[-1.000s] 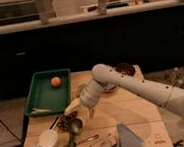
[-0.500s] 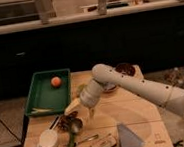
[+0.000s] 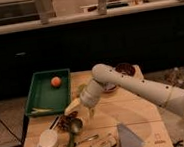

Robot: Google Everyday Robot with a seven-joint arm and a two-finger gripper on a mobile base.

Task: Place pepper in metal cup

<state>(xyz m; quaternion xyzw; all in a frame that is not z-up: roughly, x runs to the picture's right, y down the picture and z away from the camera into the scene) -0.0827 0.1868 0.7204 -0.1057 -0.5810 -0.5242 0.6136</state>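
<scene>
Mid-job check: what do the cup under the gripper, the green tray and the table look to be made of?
Cup: shiny silver metal, likely steel, with glints on its rim. Tray: smooth matte green, probably plastic. Table: pale wood, faint grain. The gripper hangs just above the cup; the pepper lies below it.

gripper (image 3: 75, 106) hemmed by metal cup (image 3: 75, 125), green tray (image 3: 40, 97)

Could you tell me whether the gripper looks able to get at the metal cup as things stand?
Probably yes. The gripper hangs just above the metal cup at the table's front left, with nothing between them. The pepper leans against the cup's near side, and the white cup stands apart to its left.
</scene>
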